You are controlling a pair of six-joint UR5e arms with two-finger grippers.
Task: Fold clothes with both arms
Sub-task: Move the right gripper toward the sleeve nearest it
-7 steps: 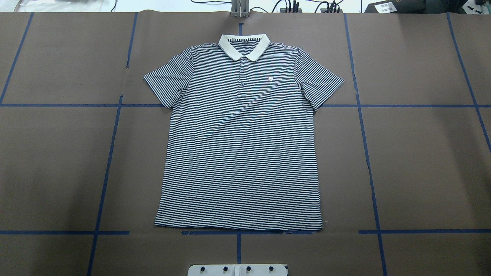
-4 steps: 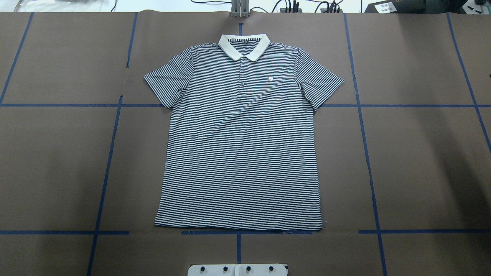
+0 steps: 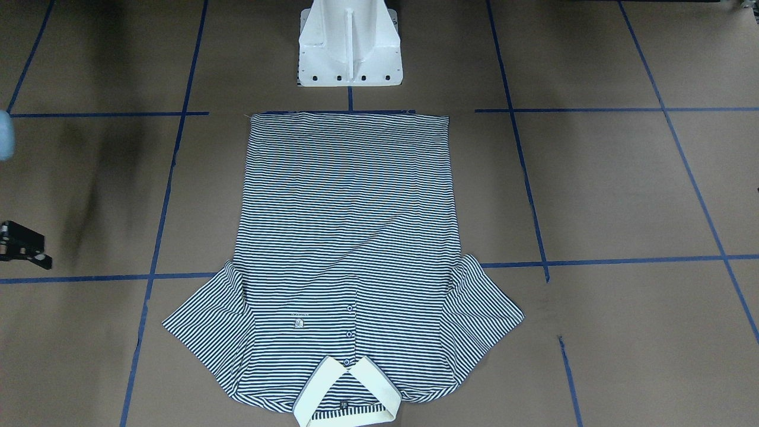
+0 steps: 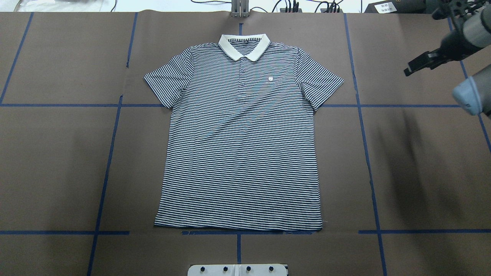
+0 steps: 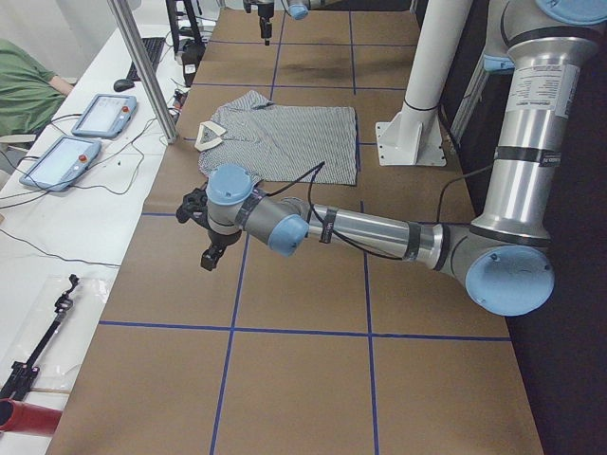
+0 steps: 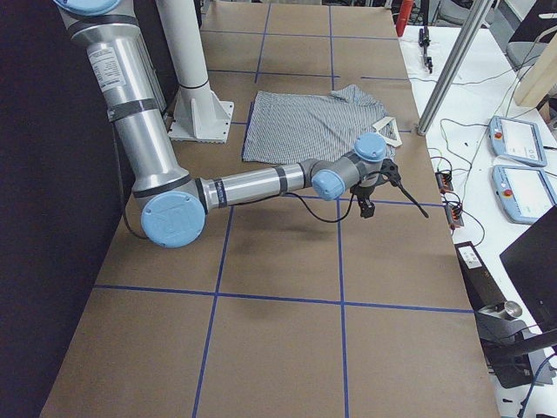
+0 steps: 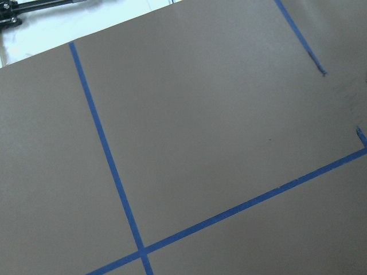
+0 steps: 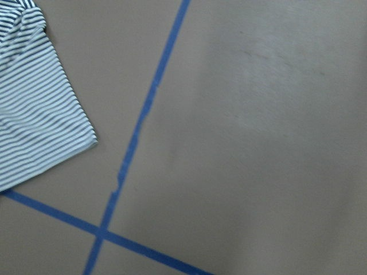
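The striped polo shirt (image 4: 241, 142) lies flat and face up in the middle of the table, collar (image 4: 244, 45) at the far edge and both sleeves spread. In the front-facing view the shirt (image 3: 347, 237) reaches from the pedestal down to the lower edge. My right gripper (image 4: 408, 71) hangs above bare table well to the right of the shirt's right sleeve (image 4: 320, 82); I cannot tell whether it is open or shut. The right wrist view holds a sleeve hem (image 8: 34, 103). My left gripper (image 5: 210, 254) shows only in the exterior left view, over bare table, and I cannot tell its state.
The brown table cover (image 4: 422, 161) carries a grid of blue tape lines (image 4: 366, 153). The white pedestal base (image 3: 350, 47) stands by the shirt's hem. Beyond the collar side is a white bench with tablets (image 5: 100, 114), cables and a metal post (image 5: 142, 66). A person's green sleeve (image 5: 24, 81) shows there.
The right arm has come into the overhead view at the upper right, where no arm showed before. Its shadow on the right half of the table has sharpened. The shirt has not moved.
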